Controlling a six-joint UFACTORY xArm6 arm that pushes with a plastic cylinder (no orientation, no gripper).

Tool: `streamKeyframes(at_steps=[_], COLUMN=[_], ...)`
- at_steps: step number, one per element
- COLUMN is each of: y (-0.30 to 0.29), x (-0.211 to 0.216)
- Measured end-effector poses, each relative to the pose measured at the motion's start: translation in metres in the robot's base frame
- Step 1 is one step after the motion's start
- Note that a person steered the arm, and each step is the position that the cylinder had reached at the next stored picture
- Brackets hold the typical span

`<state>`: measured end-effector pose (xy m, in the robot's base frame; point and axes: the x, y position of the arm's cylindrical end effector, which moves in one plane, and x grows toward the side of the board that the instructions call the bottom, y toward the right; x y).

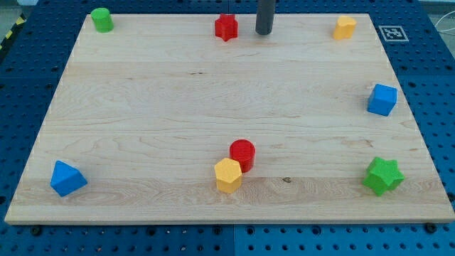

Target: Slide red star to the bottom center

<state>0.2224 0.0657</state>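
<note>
The red star (pixel 226 27) sits near the top edge of the wooden board (pixel 142 107), a little left of its middle. My tip (pixel 264 33) is on the board just to the star's right, a small gap apart from it. At the bottom centre stand a red cylinder (pixel 242 154) and a yellow hexagonal block (pixel 228 175), touching each other.
A green cylinder (pixel 102 20) is at the top left and a yellow block (pixel 345 28) at the top right. A blue cube (pixel 382 99) is at the right edge, a green star (pixel 384 176) at the bottom right, a blue wedge-like block (pixel 67 178) at the bottom left.
</note>
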Motion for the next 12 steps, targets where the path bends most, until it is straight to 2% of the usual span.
streamKeyframes(at_steps=[1,3,5,7,9,11,12], y=[-0.018,-0.061,-0.061,-0.107,-0.099,-0.093,-0.075], x=[-0.030,-0.030,-0.028,-0.018,0.015,-0.028,-0.028])
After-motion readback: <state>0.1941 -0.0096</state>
